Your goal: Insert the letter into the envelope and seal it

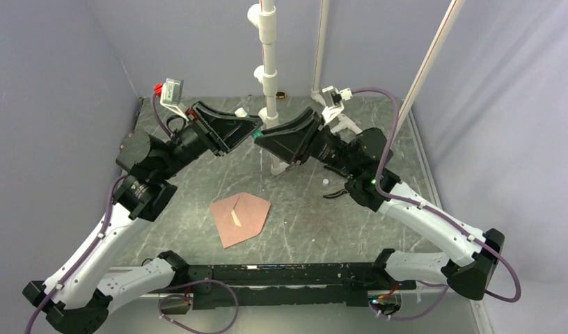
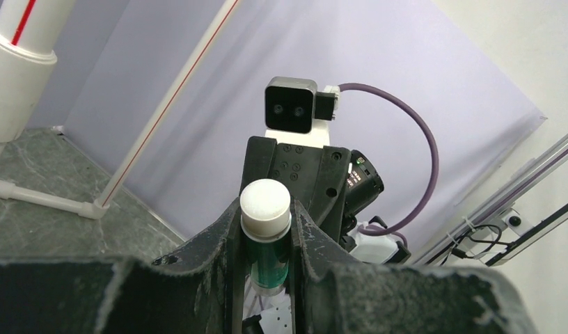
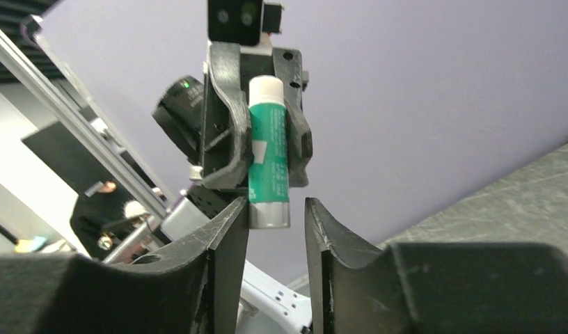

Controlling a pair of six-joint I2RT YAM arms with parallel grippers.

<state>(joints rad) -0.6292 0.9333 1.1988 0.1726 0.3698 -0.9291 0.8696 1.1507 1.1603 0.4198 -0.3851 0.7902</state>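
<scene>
The pinkish-brown envelope (image 1: pixel 243 219) lies flat on the table in front of the arms, with its flap unfolded. A thin tan strip (image 1: pixel 236 217) shows at its middle; I cannot tell whether it is the letter. Both arms are raised and meet tip to tip above the table. My left gripper (image 1: pixel 249 132) (image 2: pixel 266 212) is shut on a green glue stick (image 2: pixel 269 254) (image 3: pixel 269 149) with a white end. My right gripper (image 1: pixel 262 136) (image 3: pixel 275 205) is open. The stick's grey end (image 3: pixel 270 214) sits between its fingertips, against one finger and clear of the other.
A white pipe stand (image 1: pixel 269 69) rises at the back middle, just behind the grippers. A second pipe (image 1: pixel 321 49) and a slanted rod (image 1: pixel 427 62) stand at the back right. A small white piece (image 1: pixel 326 181) lies on the table right of the envelope. Purple walls close in on the sides.
</scene>
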